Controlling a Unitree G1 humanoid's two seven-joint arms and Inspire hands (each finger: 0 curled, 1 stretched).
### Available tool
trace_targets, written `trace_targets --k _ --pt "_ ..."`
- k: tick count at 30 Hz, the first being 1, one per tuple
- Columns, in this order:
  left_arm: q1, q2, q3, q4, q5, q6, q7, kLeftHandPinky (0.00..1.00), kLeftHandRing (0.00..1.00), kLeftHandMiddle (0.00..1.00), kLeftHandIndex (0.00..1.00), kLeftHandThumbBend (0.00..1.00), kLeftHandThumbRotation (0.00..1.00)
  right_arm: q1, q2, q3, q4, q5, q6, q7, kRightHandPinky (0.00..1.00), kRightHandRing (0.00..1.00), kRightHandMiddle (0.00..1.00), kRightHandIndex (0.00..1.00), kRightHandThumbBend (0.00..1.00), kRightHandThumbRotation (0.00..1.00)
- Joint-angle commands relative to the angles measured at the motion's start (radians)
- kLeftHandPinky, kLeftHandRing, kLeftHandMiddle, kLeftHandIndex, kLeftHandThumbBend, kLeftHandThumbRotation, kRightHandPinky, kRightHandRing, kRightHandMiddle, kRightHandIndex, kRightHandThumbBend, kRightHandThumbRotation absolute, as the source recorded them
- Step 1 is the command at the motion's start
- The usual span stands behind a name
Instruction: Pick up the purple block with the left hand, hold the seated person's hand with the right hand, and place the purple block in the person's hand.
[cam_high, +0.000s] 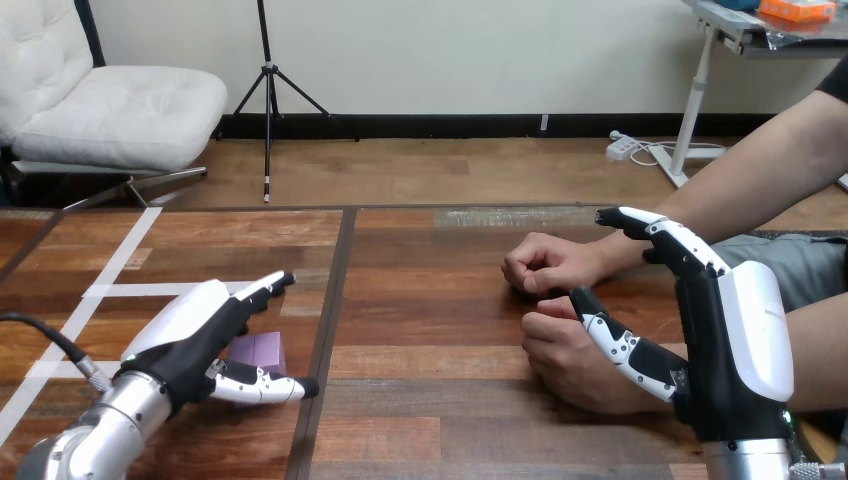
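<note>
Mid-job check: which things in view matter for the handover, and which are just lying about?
For the job: purple block; left hand, open over it; right hand, open beside the person's nearer hand; the person's farther hand, closed.
Just there: white tape lines on the table.

Bare table (420, 400) between purple block (262, 350) and person's 2 hands (545, 265), right hand (735, 350) beside nearer one

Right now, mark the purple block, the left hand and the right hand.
purple block (262, 352): head view, on its visible face between the left hand's fingers and thumb.
left hand (180, 318): head view, on the white back shell.
right hand (758, 330): head view, on the white back shell.
</note>
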Motion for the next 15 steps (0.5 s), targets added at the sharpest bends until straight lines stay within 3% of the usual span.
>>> trace_targets --k 1,15 --pt "-0.050 0.025 -0.019 -0.070 0.046 0.042 0.032 0.76 0.86 0.90 0.92 0.72 0.28 -0.042 -0.004 -0.015 -0.043 -0.004 0.004 0.001 0.66 0.75 0.76 0.72 0.45 0.17" --pt "-0.040 0.012 -0.056 -0.108 0.152 0.155 0.081 0.77 0.85 0.88 0.91 0.74 0.20 -0.035 -0.006 -0.015 -0.048 -0.004 0.006 0.006 0.67 0.75 0.75 0.72 0.46 0.18"
